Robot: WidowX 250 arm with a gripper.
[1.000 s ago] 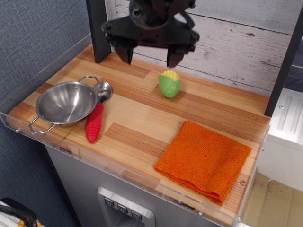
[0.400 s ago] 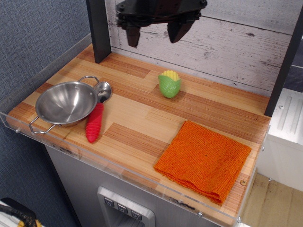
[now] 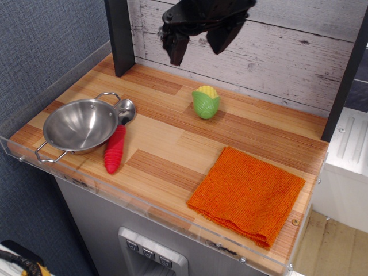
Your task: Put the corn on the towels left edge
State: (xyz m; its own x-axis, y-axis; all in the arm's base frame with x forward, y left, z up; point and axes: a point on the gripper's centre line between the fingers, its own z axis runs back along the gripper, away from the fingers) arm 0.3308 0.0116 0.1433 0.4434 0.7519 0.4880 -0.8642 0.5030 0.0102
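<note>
Corn (image 3: 206,102) stood upright on the wooden counter (image 3: 167,144), yellow kernels above green husk, well apart from the orange towel (image 3: 247,195), gripper (image 3: 198,43) spread, empty, above it.

The matte black two-fingered gripper (image 3: 197,46) has blocky, angular housing cut off by the top edge. Its two fingers (image 3: 176,49) are short, thick, tapering wedges with blunt tips, all uniformly dark.
</note>
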